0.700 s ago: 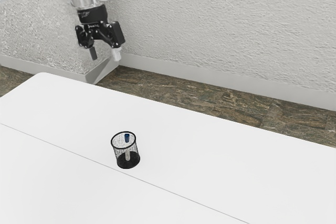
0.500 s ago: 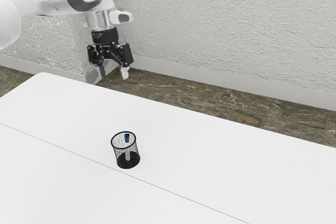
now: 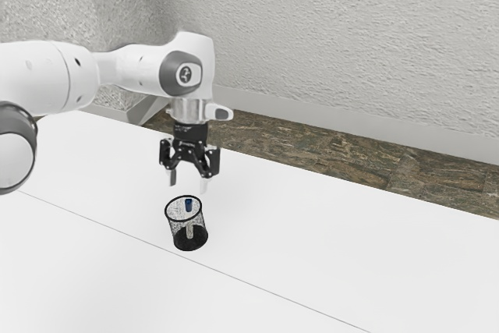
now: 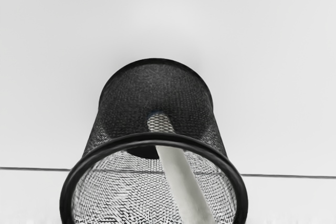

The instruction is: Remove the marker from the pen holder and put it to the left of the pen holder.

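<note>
Gripper point(image 3: 189, 183) above upright pen holder point(image 3: 182, 242), toward the exterior view's left; fingers apart, presumably to straddle the marker point(image 3: 189, 205). Marker leans inside, blue end up near the rim, probably propped by mesh, graspable there.

Plain room, textured wall point(image 3: 351, 37), mottled floor point(image 3: 327, 150), table point(image 3: 351, 247)

No legible lettering, small emblem point(image 3: 185, 75) on a grey joint cap point(image 3: 168, 76), possibly a maker's logo
</note>
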Controlling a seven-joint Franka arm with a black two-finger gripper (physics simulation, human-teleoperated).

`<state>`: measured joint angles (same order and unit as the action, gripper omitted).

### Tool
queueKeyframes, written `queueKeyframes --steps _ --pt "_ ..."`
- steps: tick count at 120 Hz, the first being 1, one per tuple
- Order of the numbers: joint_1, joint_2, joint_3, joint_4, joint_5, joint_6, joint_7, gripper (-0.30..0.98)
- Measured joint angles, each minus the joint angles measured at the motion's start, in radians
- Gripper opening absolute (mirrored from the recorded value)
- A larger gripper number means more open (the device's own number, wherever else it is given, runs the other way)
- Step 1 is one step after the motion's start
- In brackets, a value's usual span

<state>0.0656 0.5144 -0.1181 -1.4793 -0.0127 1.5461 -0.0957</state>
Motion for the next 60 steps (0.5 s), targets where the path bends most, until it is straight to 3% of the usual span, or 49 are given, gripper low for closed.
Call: queueKeyframes --steps 60 --pt "-0.012 0.064 0.017 0.025 -0.015 -0.157 -0.182 0.42"
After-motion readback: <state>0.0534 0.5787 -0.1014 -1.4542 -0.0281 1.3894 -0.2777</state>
